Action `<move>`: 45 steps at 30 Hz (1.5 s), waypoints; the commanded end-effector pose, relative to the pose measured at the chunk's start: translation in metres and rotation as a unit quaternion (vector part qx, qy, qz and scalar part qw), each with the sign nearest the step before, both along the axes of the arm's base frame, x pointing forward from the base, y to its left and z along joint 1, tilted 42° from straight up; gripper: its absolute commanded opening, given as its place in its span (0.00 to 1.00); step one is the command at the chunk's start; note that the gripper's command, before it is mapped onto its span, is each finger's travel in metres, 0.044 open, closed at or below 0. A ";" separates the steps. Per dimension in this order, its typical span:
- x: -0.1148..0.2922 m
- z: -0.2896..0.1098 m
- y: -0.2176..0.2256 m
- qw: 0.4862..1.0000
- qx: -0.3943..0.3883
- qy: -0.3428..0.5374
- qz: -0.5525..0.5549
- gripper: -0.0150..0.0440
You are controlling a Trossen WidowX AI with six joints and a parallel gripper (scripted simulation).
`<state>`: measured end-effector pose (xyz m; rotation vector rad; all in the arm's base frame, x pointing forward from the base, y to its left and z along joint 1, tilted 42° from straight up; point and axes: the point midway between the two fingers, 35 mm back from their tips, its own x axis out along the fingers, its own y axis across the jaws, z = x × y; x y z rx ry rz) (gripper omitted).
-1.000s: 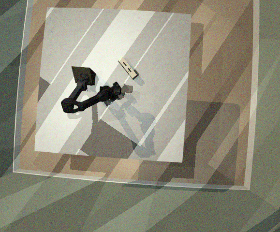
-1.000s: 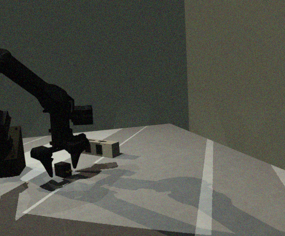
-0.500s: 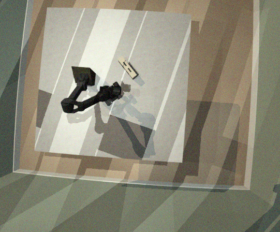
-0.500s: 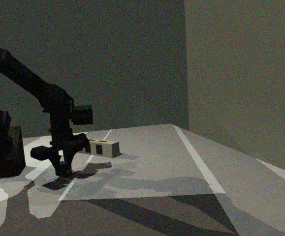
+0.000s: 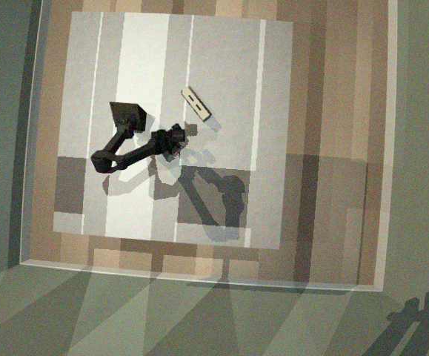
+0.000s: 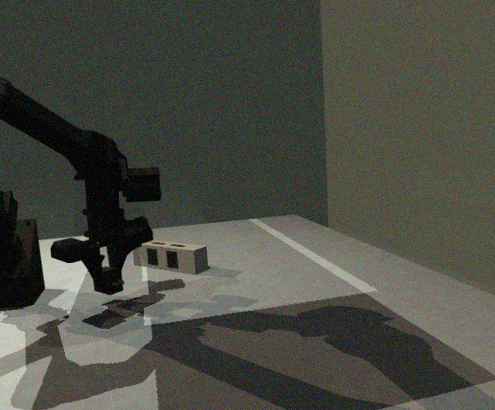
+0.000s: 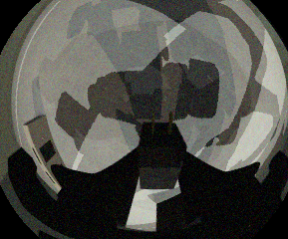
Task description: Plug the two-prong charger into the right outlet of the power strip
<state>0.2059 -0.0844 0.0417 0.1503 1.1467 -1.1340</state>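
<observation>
The black two-prong charger (image 6: 109,286) (image 7: 160,141) is between the fingertips of my gripper (image 6: 107,278) (image 7: 157,150), which is shut on it. Its two thin brassy prongs (image 7: 170,122) stick out sideways, away from the wrist camera's near edge. The gripper points down, and a dark shadow shows beneath it. I cannot tell whether the charger touches the table. The cream power strip (image 5: 205,113) (image 6: 199,260) (image 7: 38,130) lies apart from the charger, beyond the gripper in the exterior view. It has dark slots on top and dark openings on its side. In the top view the charger is hidden under the arm.
The pale table mat (image 5: 226,57) (image 6: 278,260) carries the strip and the arm's base (image 5: 128,113). Bright bands and dark arm shadows cross it. The brown floor (image 5: 336,115) surrounds it in the top view.
</observation>
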 end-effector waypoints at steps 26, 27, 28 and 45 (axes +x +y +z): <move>0.013 0.005 0.028 0.990 -0.002 0.090 0.108 0.25; 0.014 0.004 0.029 0.989 -0.002 0.096 0.115 0.25; 0.014 0.004 0.029 0.987 -0.002 0.101 0.121 0.25; 0.028 -0.013 0.037 0.953 -0.003 0.196 0.230 0.25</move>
